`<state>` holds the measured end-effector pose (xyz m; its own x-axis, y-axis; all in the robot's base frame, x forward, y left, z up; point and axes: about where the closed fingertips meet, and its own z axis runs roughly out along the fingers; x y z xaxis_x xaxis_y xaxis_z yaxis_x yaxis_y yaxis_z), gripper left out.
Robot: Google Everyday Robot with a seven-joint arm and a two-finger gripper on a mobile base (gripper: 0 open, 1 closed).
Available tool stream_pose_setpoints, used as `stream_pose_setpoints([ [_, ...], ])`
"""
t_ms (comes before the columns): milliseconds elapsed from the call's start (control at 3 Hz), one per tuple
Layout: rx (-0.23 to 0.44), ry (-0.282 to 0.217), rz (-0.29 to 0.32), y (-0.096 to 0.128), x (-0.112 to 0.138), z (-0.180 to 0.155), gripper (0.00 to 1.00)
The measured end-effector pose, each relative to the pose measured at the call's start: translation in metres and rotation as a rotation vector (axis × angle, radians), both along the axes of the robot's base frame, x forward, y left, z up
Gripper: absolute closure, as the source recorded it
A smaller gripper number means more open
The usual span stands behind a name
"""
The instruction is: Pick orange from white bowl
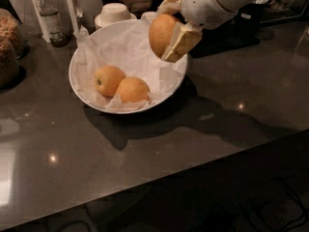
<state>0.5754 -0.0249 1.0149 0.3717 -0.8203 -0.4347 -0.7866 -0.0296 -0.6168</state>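
Note:
My gripper [170, 37] is shut on an orange [160, 34] and holds it in the air above the right part of the white bowl [77, 87]. The pale fingers [181, 41] clasp the fruit from the right side. The bowl is wide, shallow and lined with crumpled white paper. Two more oranges lie in its lower left part: one with a dark stem dimple [108, 80] and one beside it [132, 90].
The bowl sits on a dark grey counter [145, 149]. Behind it stand a white cup on a saucer [114, 13] and a dark bottle [49, 18]. A jar of snacks [7, 47] is at the far left. The counter's front edge runs diagonally across the bottom right.

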Motion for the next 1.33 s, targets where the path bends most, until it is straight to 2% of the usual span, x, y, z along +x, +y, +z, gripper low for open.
stream_pose_setpoints([
  [333,0.136,-0.112,0.077,0.011,-0.026,0.028,1.0],
  [1000,0.338,-0.26,0.254,0.054,-0.112,0.071,1.0],
  [1333,0.371,-0.318,0.268,0.053,-0.128,0.092,1.0],
])
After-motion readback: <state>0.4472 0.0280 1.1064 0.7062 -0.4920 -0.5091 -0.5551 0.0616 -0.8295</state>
